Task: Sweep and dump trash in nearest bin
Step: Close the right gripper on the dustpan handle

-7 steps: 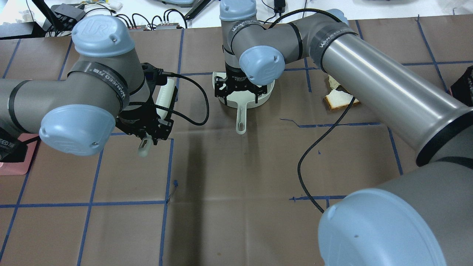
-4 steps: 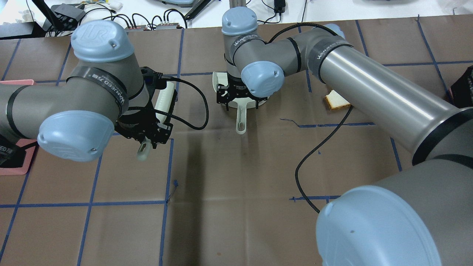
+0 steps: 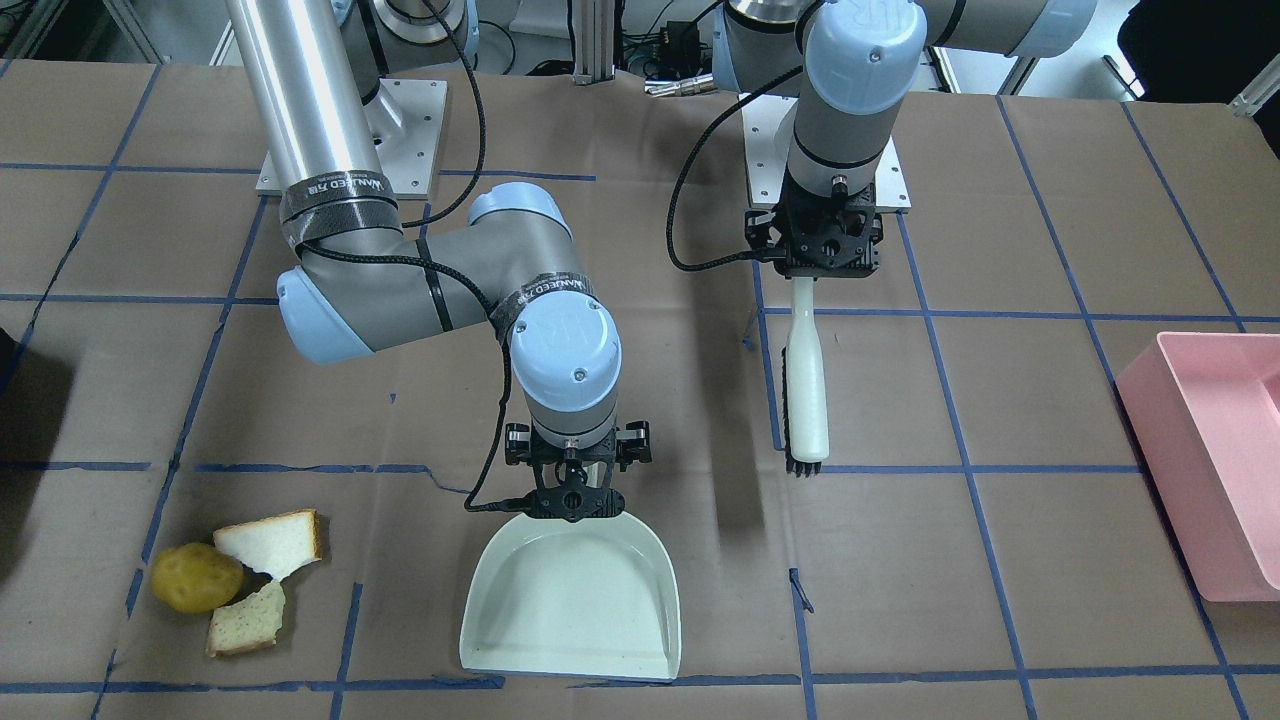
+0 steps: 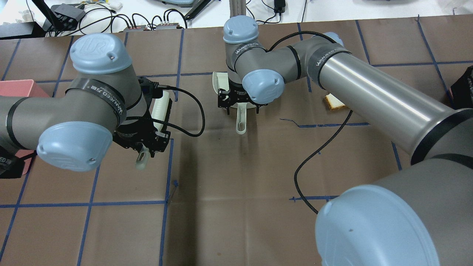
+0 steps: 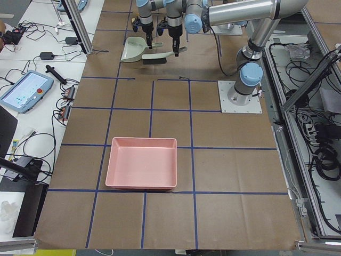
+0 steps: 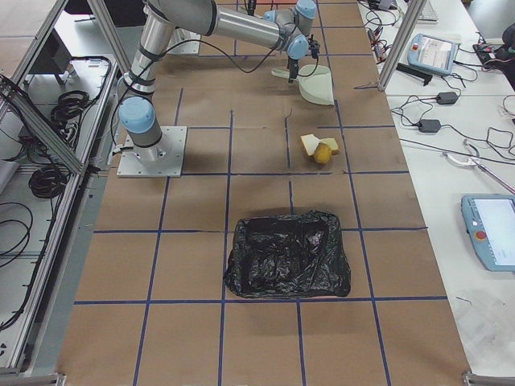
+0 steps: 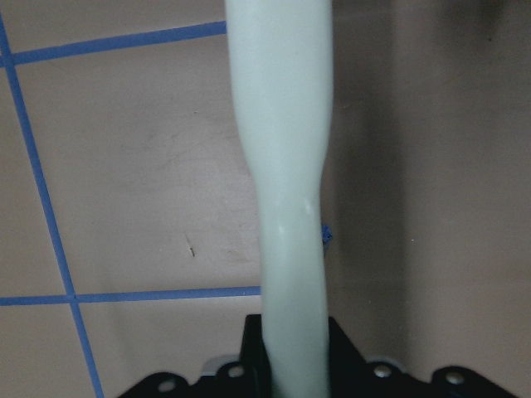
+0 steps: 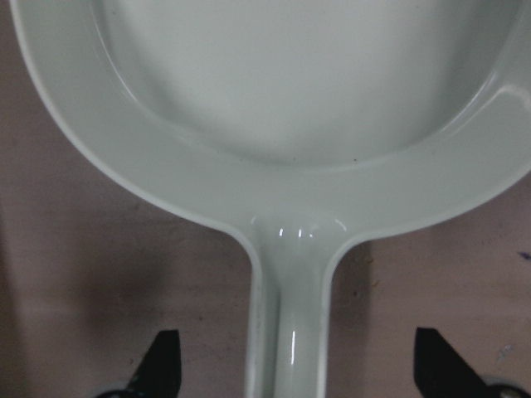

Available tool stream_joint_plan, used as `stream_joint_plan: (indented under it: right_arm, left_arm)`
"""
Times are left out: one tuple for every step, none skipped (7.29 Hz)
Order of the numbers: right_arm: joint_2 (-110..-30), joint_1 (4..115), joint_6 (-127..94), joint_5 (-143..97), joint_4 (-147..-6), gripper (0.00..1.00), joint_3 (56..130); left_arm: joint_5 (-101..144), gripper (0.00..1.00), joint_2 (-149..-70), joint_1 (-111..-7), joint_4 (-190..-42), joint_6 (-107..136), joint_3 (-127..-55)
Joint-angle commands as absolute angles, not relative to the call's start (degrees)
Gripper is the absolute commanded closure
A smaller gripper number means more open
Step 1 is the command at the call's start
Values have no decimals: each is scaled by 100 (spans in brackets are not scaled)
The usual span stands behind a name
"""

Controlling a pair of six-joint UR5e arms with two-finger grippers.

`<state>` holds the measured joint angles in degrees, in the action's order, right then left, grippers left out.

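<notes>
The trash lies in the front-facing view's lower left: a yellow-brown potato point(image 3: 196, 577) and two bread pieces point(image 3: 272, 543) point(image 3: 247, 620). One bread piece shows in the overhead view point(image 4: 334, 103). My left gripper point(image 3: 815, 262) point(image 4: 147, 139) is shut on the handle of a white brush point(image 3: 806, 385) point(image 7: 286, 191) and holds it above the table. My right gripper point(image 3: 570, 492) point(image 4: 240, 102) is open, its fingers point(image 8: 162, 365) standing apart on both sides of the white dustpan's point(image 3: 575, 600) handle point(image 8: 290, 315). The dustpan lies flat on the table.
A pink bin point(image 3: 1215, 450) point(image 5: 141, 170) stands on my left side. A black bag-lined bin point(image 6: 288, 253) stands on my right side, beyond the trash point(image 6: 320, 147). A black cable point(image 4: 317, 147) hangs from my right arm over the table.
My right wrist has come down over the dustpan's handle and hides more of the pan. My left arm has shifted slightly toward me with the brush.
</notes>
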<state>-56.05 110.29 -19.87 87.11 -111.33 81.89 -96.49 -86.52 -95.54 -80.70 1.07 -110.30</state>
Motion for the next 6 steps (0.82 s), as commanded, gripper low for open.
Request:
stream_joint_plan:
  right_arm:
    - [-5538,11030,-1995,8719,-11127,2,8174]
    - [-5476,11030,-1995,8710,-11127,15,8156]
    - [-5476,11022,-1986,8710,-11083,29,8156]
    - [-5484,11021,-1986,8710,-11083,30,8139]
    - [-5493,11021,-1986,8710,-11066,35,8147]
    - [-5493,11013,-1986,8710,-11057,39,8139]
  left_arm:
    - [-9624,100,-8657,-9545,-8033,106,-11048]
    - [-9641,100,-8666,-9554,-8033,105,-11048]
    - [-9659,100,-8666,-9554,-8033,105,-11048]
    - [-9659,100,-8675,-9554,-8033,97,-11048]
    - [-9659,100,-8684,-9554,-8025,53,-11048]
    - [-9659,100,-8684,-9554,-8024,61,-11048]
